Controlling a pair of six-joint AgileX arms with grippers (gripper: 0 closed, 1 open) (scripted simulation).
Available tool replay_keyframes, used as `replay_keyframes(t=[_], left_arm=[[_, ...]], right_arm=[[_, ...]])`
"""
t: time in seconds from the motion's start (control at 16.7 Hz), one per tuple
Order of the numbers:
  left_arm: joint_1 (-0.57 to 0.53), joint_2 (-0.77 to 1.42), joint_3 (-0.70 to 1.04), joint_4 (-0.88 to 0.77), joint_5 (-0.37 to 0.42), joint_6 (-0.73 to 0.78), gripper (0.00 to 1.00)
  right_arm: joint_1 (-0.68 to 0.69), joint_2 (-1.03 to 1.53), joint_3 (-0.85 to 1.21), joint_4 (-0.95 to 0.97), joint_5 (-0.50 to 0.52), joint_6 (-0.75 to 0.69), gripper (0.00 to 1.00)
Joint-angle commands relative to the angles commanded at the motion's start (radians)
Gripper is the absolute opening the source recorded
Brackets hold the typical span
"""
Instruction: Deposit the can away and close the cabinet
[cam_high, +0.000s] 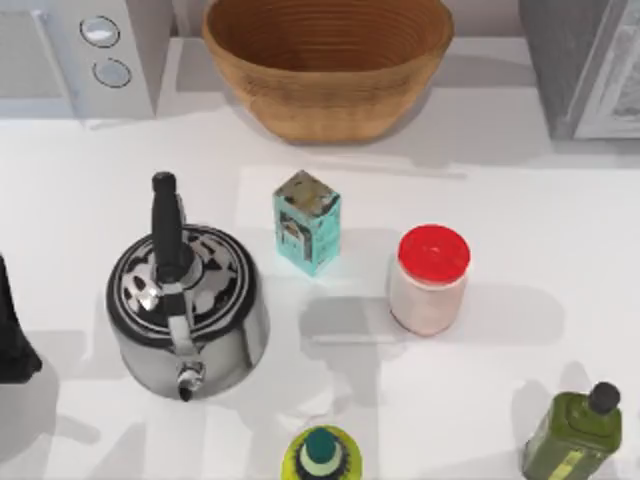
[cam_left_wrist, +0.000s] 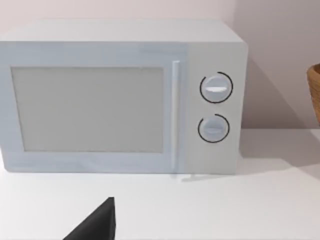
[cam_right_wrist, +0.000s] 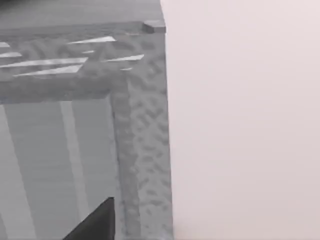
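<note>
You are looking at a jar (cam_high: 430, 279) standing right of the kettle (cam_high: 186, 308), a carton (cam_high: 307, 221) sitting between them; finger states cannot be told.

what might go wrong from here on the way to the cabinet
1. The jar, whitish with a red lid, might be grabbed in place of the can.
2. The carton and kettle stand close to the jar; a careless reach could tip them.
3. The right pincer looks close to the cabinet corner and may bump it. The left arm sits at the table's left edge.
</note>
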Motion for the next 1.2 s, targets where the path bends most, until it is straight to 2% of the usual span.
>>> replay_keyframes(t=[0.24,0.42,0.9,1.02,1.2], left_arm=[[0.000,0.000,0.000,0.000,0.000,0.000,1.00],[0.000,0.000,0.000,0.000,0.000,0.000,1.00],[0.000,0.000,0.000,0.000,0.000,0.000,1.00],[0.000,0.000,0.000,0.000,0.000,0.000,1.00],[0.000,0.000,0.000,0.000,0.000,0.000,1.00]], right_arm=[[0.023,-0.061,0.249,-0.292,-0.001,0.000,1.00],[0.037,-0.092,0.351,-0.400,0.000,0.001,1.00],[0.046,-0.095,0.373,-0.417,0.007,0.005,1.00],[0.097,-0.084,0.381,-0.423,0.041,0.023,1.00],[0.253,-0.069,0.397,-0.433,0.139,0.059,1.00]])
